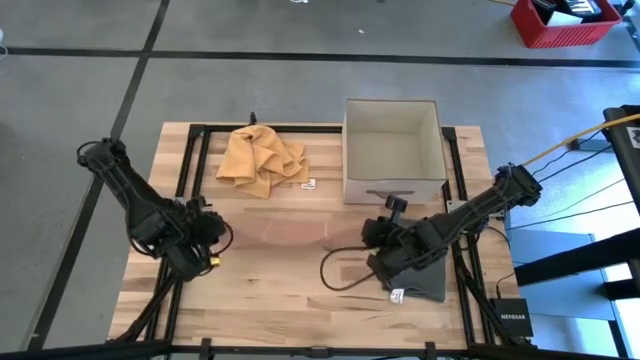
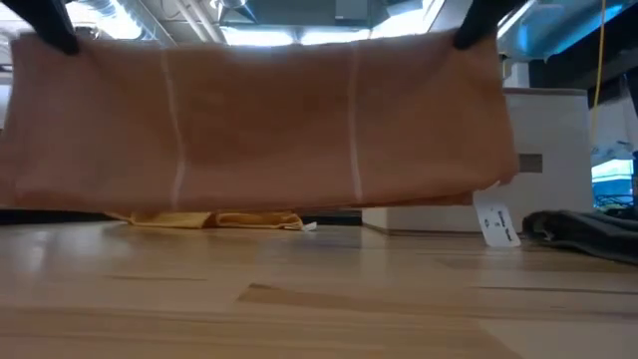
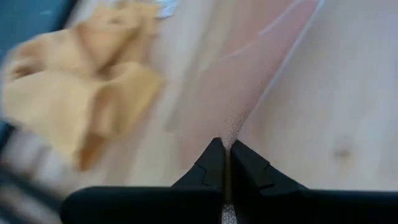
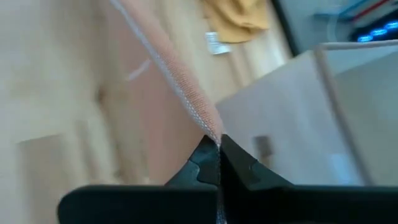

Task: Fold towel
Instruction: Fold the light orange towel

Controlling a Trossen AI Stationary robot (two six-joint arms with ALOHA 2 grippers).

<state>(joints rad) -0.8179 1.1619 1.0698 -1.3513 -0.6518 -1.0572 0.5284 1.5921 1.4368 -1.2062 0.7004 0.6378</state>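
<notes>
Holding: thin pinkish-brown cloth towel (image 2: 259, 120) stretched above the wooden table (image 1: 270, 290)
Left gripper (image 3: 225, 154): clamped on one top corner
Right gripper (image 4: 216, 150): clamped on the other
Behind: crumpled yellow cloth (image 1: 262, 160), white box (image 1: 393, 150)

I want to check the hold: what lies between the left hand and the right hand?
The pink towel hangs stretched between left hand and right hand, clear of the table, in the low view.
</notes>
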